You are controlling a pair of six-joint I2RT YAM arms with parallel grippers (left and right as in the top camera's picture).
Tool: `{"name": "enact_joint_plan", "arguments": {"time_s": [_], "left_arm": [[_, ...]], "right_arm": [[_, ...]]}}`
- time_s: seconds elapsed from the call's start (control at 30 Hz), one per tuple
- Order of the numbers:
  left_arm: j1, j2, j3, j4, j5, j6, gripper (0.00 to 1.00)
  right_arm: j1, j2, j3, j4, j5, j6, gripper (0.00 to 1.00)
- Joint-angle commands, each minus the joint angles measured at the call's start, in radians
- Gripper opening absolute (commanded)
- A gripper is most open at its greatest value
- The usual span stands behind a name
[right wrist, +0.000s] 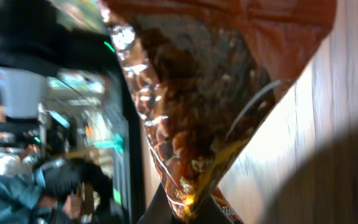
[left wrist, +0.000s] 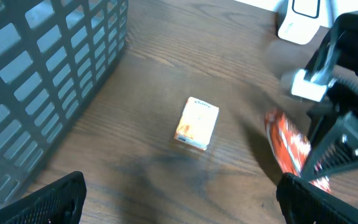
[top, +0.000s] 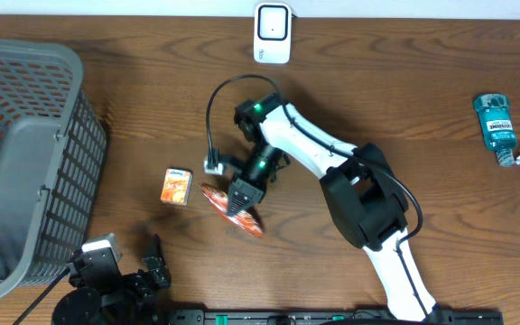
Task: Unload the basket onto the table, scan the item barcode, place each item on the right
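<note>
Gripping the orange packet (top: 251, 223), the right gripper (top: 241, 200) is closed tight on its edge.

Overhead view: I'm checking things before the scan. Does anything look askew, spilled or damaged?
The orange packet pinched in the right claw is tilted on edge, and its foil looks crumpled. The small box lies flat, slightly skewed. Nothing has spilled.

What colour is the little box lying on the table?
The little box is orange and white; the left wrist view shows it best.
</note>
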Motion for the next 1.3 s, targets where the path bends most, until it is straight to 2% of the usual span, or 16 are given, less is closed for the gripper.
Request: {"name": "enact_joint_plan", "arguments": {"time_s": [0.0,0.07,0.2,0.33,0.47,0.53,0.6,0.63,0.67,0.7,0.8,0.87,0.9,0.93,1.07,1.27], "left_arm": [[0.005,-0.001,-0.002,0.001,0.009,-0.006,0.98],[0.005,-0.001,-0.002,0.001,0.009,-0.006,0.98],[0.005,-0.001,-0.002,0.001,0.009,-0.006,0.98],[0.005,-0.001,-0.002,0.001,0.009,-0.006,0.98],[0.005,-0.001,-0.002,0.001,0.009,-0.006,0.98],[0.005,-0.001,-0.002,0.001,0.009,-0.006,0.98],[0.005,-0.001,-0.002,0.001,0.009,-0.006,0.98],[0.005,-0.001,-0.002,0.001,0.009,-0.006,0.98],[0.005,-0.001,-0.002,0.001,0.009,-0.006,0.98],[0.005,-0.001,-0.002,0.001,0.009,-0.006,0.98],[0.005,-0.001,-0.002,0.001,0.009,-0.006,0.98],[0.005,-0.001,-0.002,0.001,0.009,-0.006,0.98],[0.005,-0.001,-0.002,0.001,0.009,-0.006,0.98],[0.005,-0.001,-0.002,0.001,0.009,-0.006,0.98],[0.005,-0.001,-0.002,0.001,0.009,-0.006,0.98],[0.005,-0.001,-0.002,0.001,0.009,-0.006,0.98]], "right_arm": [[-0.001,0.007,-0.008,-0.021,0.370,0.179,0.01],[-0.001,0.007,-0.008,-0.019,0.494,0.245,0.01],[-0.011,0.007,-0.009,0.042,0.625,0.280,0.10],[-0.026,0.006,0.000,0.188,0.967,0.494,0.15],[-0.024,0.002,0.119,0.133,1.128,0.597,0.23],[-0.024,-0.006,0.197,0.086,1.127,0.612,0.41],[-0.024,-0.023,0.278,0.047,1.110,0.644,0.46],[-0.024,-0.036,0.318,0.024,1.091,0.646,0.60],[-0.024,-0.043,0.340,0.007,1.075,0.646,0.96],[-0.024,-0.056,0.362,-0.014,1.049,0.646,0.99],[-0.024,-0.082,0.377,-0.060,0.946,0.646,0.97],[-0.024,-0.083,0.377,-0.111,0.864,0.665,0.90],[-0.019,-0.081,0.370,-0.139,0.836,0.694,0.99],[-0.013,-0.079,0.357,-0.156,0.826,0.720,0.99],[0.047,-0.079,0.256,-0.134,0.876,0.773,0.99],[0.146,-0.079,-0.006,0.047,1.095,0.900,0.99]]}}
